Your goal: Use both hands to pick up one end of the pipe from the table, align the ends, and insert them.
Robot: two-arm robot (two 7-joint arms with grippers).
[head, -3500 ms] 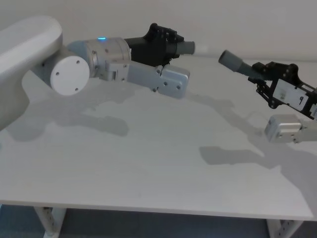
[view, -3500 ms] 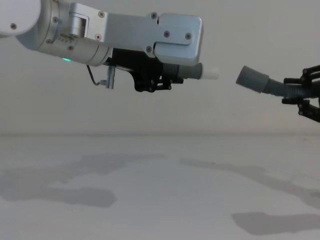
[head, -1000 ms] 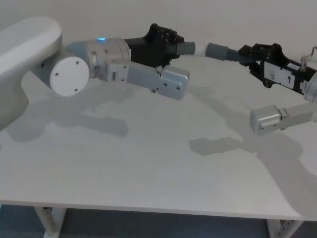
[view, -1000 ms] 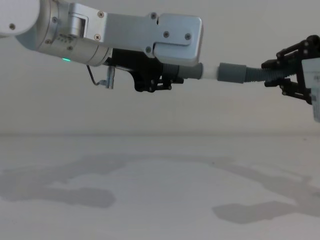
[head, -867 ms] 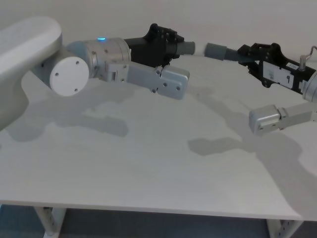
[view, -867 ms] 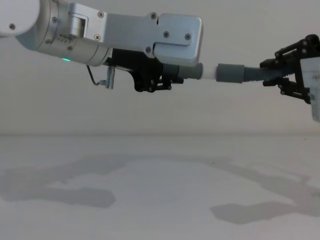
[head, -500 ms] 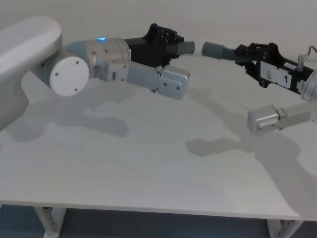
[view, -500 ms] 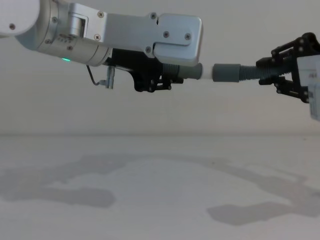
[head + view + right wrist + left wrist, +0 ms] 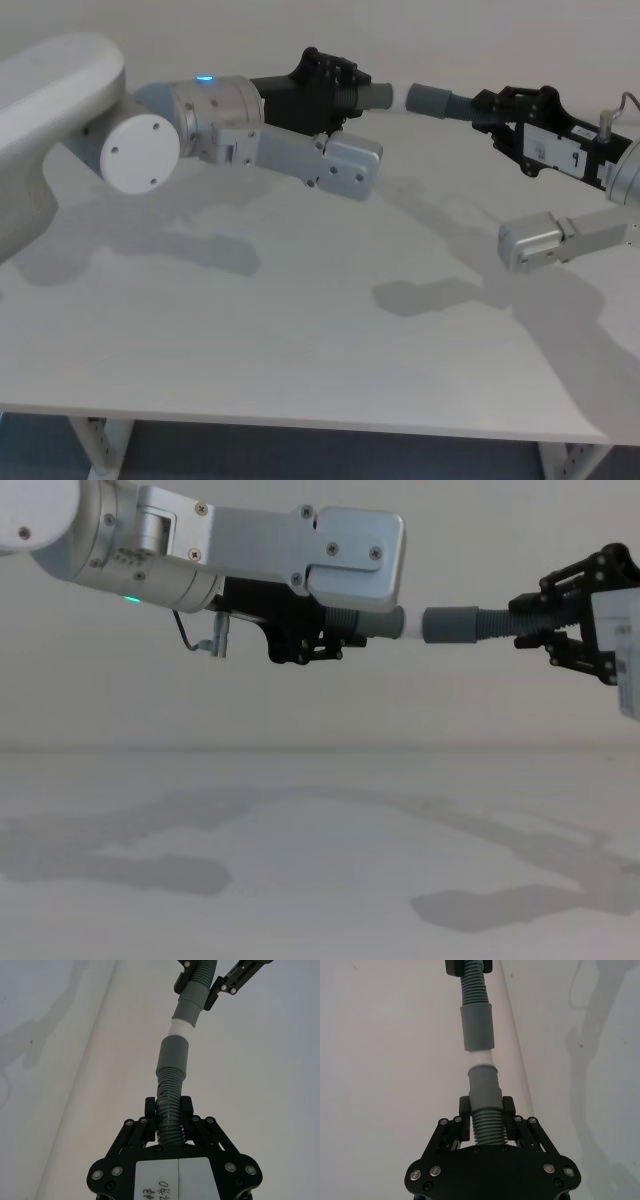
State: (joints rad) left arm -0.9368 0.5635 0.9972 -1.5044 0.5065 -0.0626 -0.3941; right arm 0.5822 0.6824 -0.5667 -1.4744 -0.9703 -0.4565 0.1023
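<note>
Both pipe pieces are held in the air above the far side of the table (image 9: 300,340), with the white tip (image 9: 481,1058) already started into the cuff (image 9: 477,1027). To finish well, I would keep the two pieces on one straight line and push slowly, without twisting. The left gripper (image 9: 484,1120) is clamped on the short piece (image 9: 485,1095), which sticks out ahead of it. The right gripper (image 9: 169,1117) clasps the ribbed hose (image 9: 170,1097) just behind its cuff.

I have moved the right gripper (image 9: 560,610) leftward from the right edge of the chest view; its hose's smooth cuff (image 9: 448,625), previously tilted and well apart, is now level and partly over the whitish tip (image 9: 411,626)
</note>
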